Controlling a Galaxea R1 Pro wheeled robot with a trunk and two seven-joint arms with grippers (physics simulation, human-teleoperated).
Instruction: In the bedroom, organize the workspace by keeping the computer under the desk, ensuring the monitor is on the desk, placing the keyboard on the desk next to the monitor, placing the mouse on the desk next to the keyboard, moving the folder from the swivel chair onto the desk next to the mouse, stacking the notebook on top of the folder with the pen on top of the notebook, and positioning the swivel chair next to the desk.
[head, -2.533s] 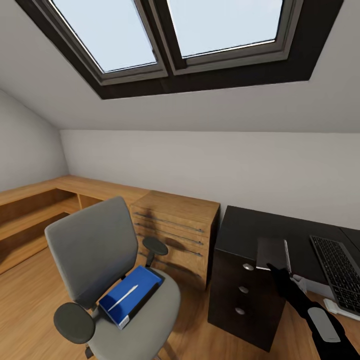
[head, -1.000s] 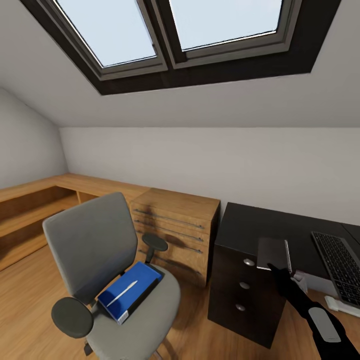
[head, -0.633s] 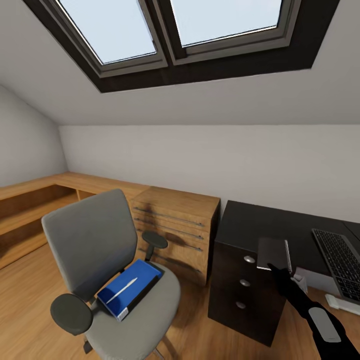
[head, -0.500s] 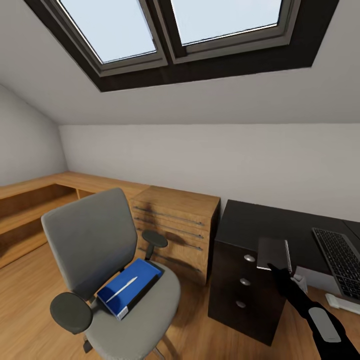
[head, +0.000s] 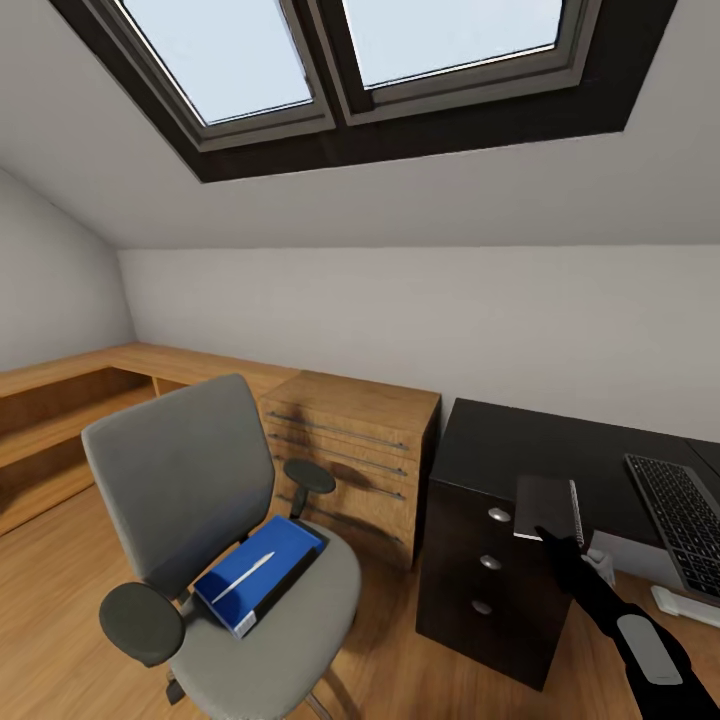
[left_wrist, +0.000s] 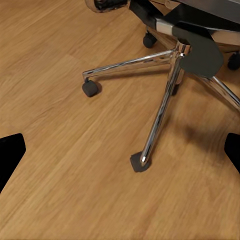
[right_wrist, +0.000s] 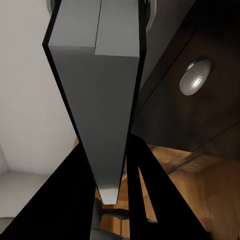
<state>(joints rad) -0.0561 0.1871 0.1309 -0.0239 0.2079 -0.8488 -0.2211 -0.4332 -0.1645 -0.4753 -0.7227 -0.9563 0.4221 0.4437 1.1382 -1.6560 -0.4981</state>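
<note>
beside the desk (head: 520, 450), right gripper (head: 556, 545) seemingly clamps a grey notebook (head: 545, 506); left unclear.

i get bright, even daylight from the skylight (head: 340, 70); soft shadows fall on the wood floor (left_wrist: 60, 165), the renders are sharp, and straight lines bow at the head view's edges.
</note>
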